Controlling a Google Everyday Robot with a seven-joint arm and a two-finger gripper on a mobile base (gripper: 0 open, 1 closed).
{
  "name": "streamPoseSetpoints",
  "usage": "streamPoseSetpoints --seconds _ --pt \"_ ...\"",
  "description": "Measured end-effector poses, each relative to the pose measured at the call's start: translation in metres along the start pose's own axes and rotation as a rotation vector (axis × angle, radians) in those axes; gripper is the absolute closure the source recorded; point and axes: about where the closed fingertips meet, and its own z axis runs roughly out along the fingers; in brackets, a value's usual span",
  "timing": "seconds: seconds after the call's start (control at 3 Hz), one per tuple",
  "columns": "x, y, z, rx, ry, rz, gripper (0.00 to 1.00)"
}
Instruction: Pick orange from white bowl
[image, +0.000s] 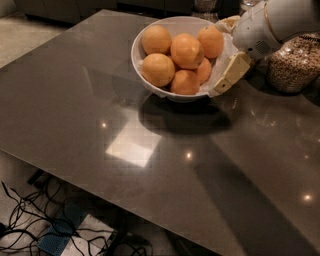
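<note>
A white bowl (136, 50) with a paper lining stands at the far middle of the dark table (100, 125). It holds several oranges (186, 50) piled together. My gripper (219, 57) comes in from the upper right and sits at the bowl's right rim, beside the oranges. Its jaws stand apart and hold nothing. One cream finger (231, 72) hangs down outside the bowl's right wall. The other finger (227, 22) shows at the far right rim.
A glass jar of grain (292, 62) stands to the right of the bowl, just behind my arm. More jars stand at the far edge (205, 5). The table's near edge runs diagonally, with cables on the floor (50, 225) below it.
</note>
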Motion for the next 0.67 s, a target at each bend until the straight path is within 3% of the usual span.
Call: streamPoseSetpoints --seconds 0.67 --pt "-0.004 -0.023 0.026 -0.004 0.011 -0.080 0.03"
